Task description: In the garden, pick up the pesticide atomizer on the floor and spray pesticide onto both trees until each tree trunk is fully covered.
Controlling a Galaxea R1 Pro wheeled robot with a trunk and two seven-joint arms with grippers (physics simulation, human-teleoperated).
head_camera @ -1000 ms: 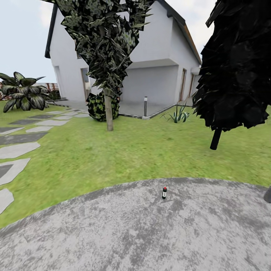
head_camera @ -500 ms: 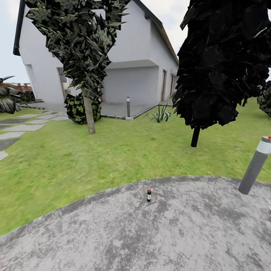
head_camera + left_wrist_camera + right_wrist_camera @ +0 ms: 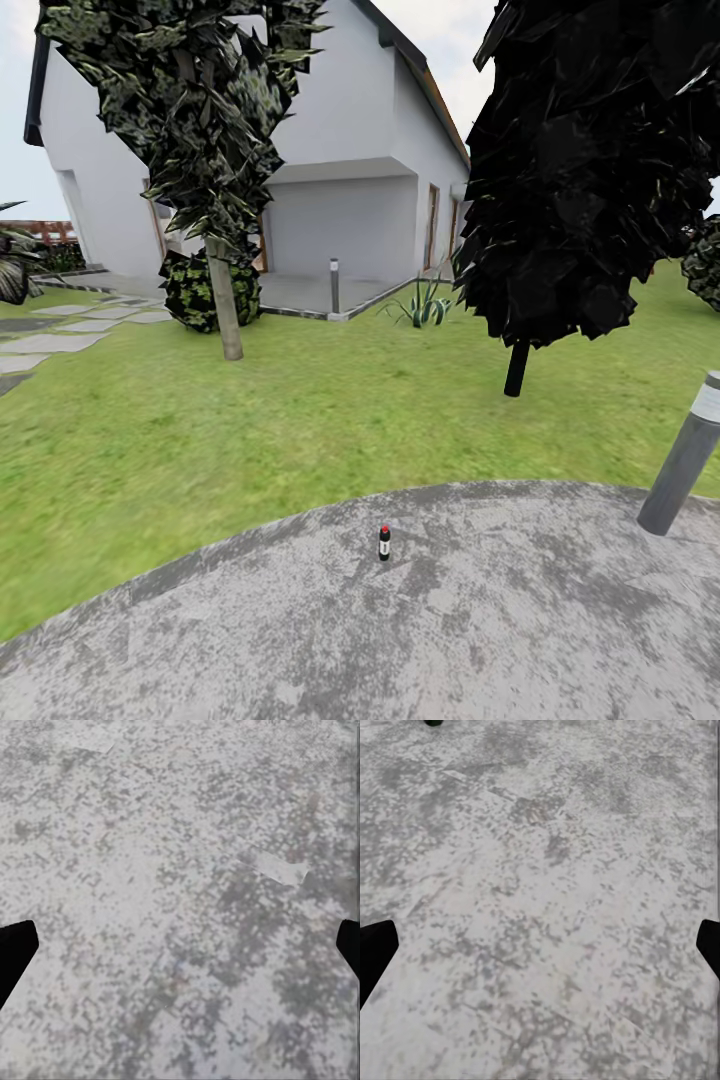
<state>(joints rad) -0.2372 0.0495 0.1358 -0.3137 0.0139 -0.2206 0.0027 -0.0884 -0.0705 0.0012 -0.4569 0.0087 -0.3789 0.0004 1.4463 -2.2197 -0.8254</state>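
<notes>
The pesticide atomizer (image 3: 384, 543) is a tiny dark bottle with a white band and a red top. It stands upright on the round grey paved patch (image 3: 450, 630), a little way ahead of me and just inside the patch's edge with the lawn (image 3: 300, 420). Over speckled grey paving my left gripper (image 3: 180, 945) is open, black fingertips (image 3: 13, 952) far apart with nothing between them. My right gripper (image 3: 540, 945) is open over the same paving, also holding nothing. The thick pale mottled tree trunks are out of view.
A grey bollard (image 3: 685, 458) stands at the patch's right edge. On the grass are a black cypress-like tree (image 3: 580, 180) on a thin dark stem, a dark green narrow tree (image 3: 200, 110) on a slim tan stem, a bush (image 3: 195, 290) and the white house (image 3: 340, 180).
The whole head picture has shifted left, so the camera has turned right. The bollard has come into view at the right. The atomizer stands where it was on the paving.
</notes>
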